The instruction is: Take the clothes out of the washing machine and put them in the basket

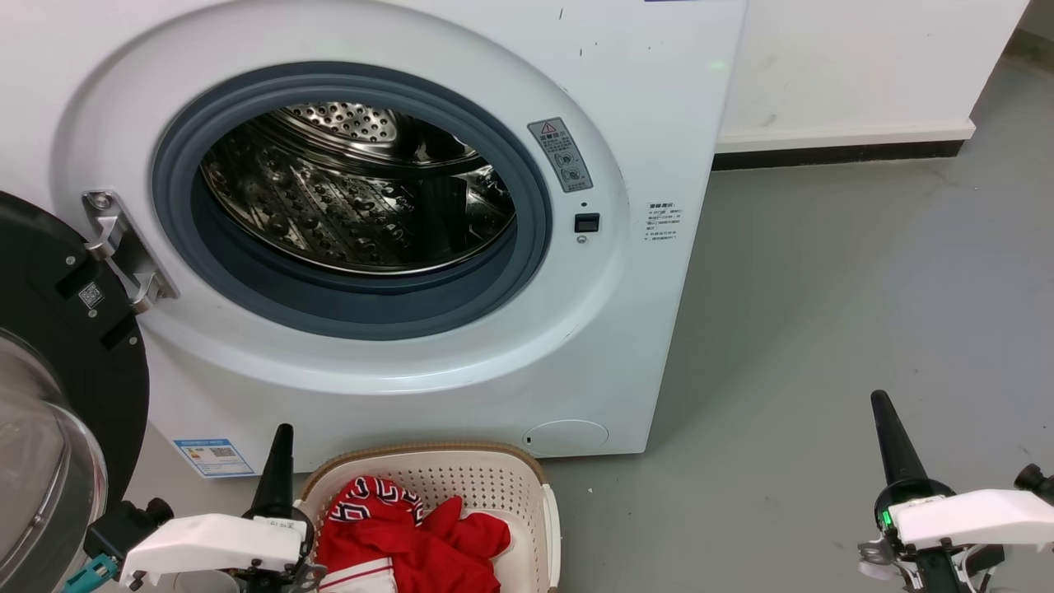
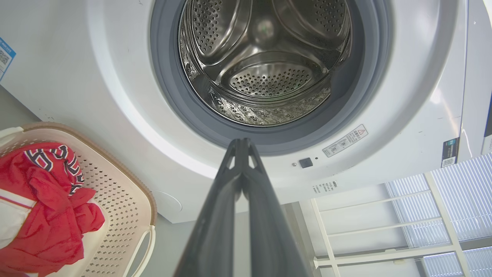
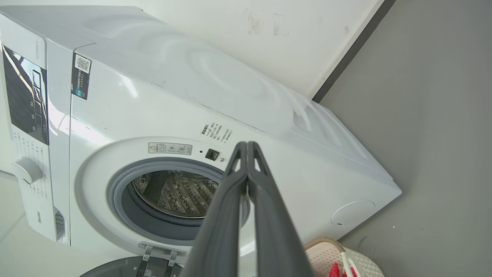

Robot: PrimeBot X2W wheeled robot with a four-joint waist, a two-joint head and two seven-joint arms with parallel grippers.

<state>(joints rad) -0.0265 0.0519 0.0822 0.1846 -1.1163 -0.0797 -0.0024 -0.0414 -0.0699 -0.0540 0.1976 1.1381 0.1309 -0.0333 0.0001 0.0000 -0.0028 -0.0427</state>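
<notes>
The clothes (image 1: pixel 412 535) are lying heaped in the basket (image 1: pixel 502 482) on the floor (image 1: pixel 823 288) just in front of the washing machine (image 1: pixel 659 165), whose drum (image 1: pixel 354 206) is showing bare steel w/ no fabric visible, so the job is looking done. They're looking soft, light & floppy, prob. draping and snagging on the rim if dragged, so any regrasp is best going for a bunched fold mid-heap, not a trailing edge. Left gripper (image 1: pixel 284 435) is hovering just beside the basket's left rim, right gripper (image 1: pixel 881 403) well apart over the floor, both w/ fingers (image 2: pixel 226 200) pressed together & holding nothing.
</notes>
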